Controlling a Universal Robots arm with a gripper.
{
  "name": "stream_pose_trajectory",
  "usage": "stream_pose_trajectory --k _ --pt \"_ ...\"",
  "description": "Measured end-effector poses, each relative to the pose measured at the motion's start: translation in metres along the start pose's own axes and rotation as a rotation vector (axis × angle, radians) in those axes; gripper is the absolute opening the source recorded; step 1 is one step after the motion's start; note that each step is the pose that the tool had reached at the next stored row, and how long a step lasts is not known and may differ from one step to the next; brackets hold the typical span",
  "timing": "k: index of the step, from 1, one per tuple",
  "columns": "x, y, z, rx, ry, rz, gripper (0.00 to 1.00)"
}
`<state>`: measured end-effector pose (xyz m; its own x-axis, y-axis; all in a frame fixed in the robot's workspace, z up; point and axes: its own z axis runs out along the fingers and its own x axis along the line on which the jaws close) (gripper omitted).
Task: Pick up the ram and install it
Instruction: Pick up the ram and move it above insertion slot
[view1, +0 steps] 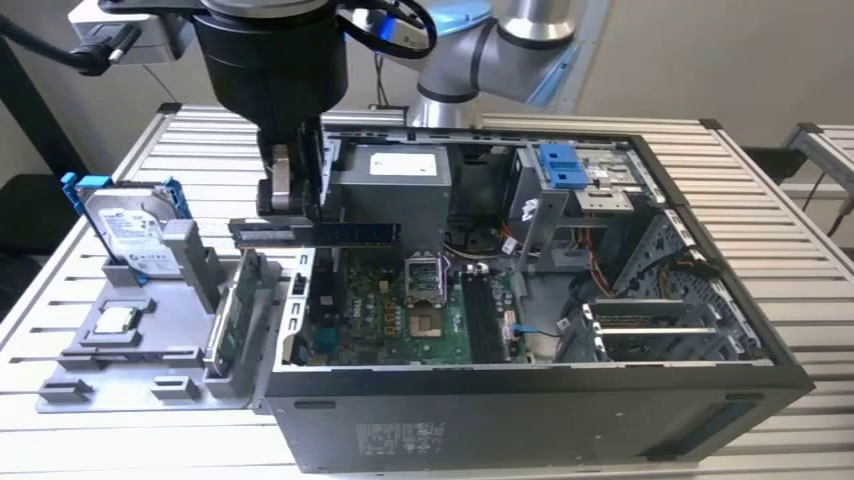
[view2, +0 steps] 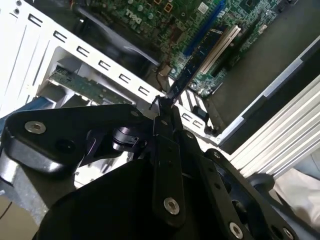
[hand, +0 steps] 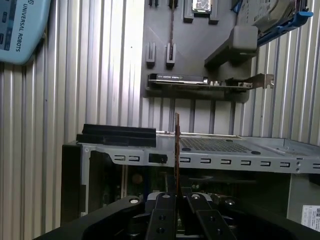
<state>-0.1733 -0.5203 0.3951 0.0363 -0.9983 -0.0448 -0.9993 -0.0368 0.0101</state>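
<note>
Exterior view: grey fixture (view1: 94, 345) at left of worktop (view1: 174, 150), hard drive (view1: 134, 235) upright in it. Right of it, claw (view1: 287, 214) clamps ram (view1: 334, 232), stick level, in air above left wall of computer case (view1: 534, 410). Judged step: transfer, ram not yet seated. Install calls for edge lined over motherboard (view1: 400, 320) slot. First wrist view: ram (hand: 177, 145) edge-on, thin line. Second wrist view adds motherboard (view2: 165, 20) beyond claw.

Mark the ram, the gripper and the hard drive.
ram (view1: 352, 232): exterior view, the stick's free end.
gripper (view1: 288, 212): exterior view, between fingertips, shut on the ram.
hard drive (view1: 134, 235): exterior view, its silver labelled face.
</note>
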Motion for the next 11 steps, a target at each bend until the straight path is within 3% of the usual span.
stream_pose_trajectory --k 11 --pt "0.0006 -0.0166 -0.0002 -0.0001 0.0 0.0 0.14"
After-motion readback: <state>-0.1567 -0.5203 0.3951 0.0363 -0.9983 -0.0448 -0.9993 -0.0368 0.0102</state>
